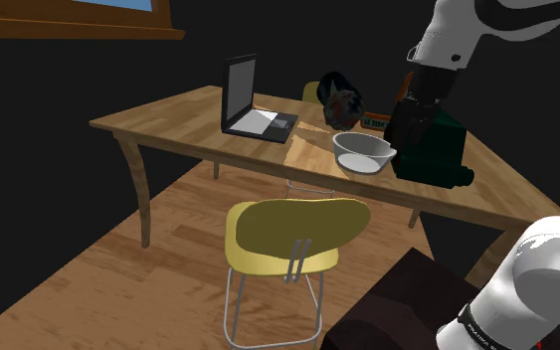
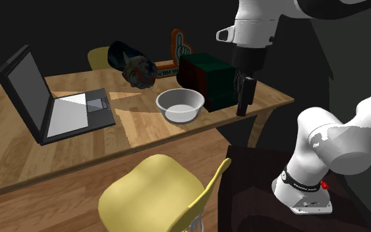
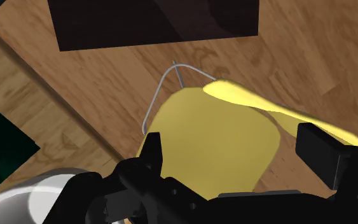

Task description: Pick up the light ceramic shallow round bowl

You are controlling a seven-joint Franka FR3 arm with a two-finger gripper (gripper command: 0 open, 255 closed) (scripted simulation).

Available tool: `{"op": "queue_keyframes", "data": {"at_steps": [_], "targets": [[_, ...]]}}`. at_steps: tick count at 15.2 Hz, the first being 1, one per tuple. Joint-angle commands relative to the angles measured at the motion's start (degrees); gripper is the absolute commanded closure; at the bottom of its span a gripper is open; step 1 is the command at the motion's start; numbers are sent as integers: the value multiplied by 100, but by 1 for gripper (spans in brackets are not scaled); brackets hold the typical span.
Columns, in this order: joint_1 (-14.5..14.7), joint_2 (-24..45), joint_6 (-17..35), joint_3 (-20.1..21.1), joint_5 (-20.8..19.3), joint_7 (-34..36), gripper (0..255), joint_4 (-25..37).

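The shallow round bowl [image 2: 180, 105], pale grey-white and empty, stands upright on the wooden table [image 2: 144, 135] near its front edge, just beside a dark green box [image 2: 207, 79]; whether the two touch I cannot tell. The black gripper [image 2: 244, 105] hangs out past the table's front edge, nearer to the bowl than to that box. In the wrist view its fingers [image 3: 152, 147] are spread wide with nothing between them but the yellow chair seat [image 3: 215, 143] on the floor below. The bowl looks stiff and hard, with a smooth, shiny wall, so it will likely not give under the pads and could slide out of a weak pinch. It is probably light enough for one pinch, yet it would chip or break if dropped. Its width seems too great to span, so the best hold is probably the rim, one finger inside and one outside. The stretch of rim facing away from the green box leaves the outer finger room. A firm, level lift should keep it from tipping
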Motion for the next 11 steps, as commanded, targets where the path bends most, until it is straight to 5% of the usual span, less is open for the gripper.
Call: {"op": "queue_keyframes", "data": {"at_steps": [1,11], "targets": [[0,0,0,0,0,0,0,0],[-327,1850,1136,136,-1169,-303,0,520]]}}
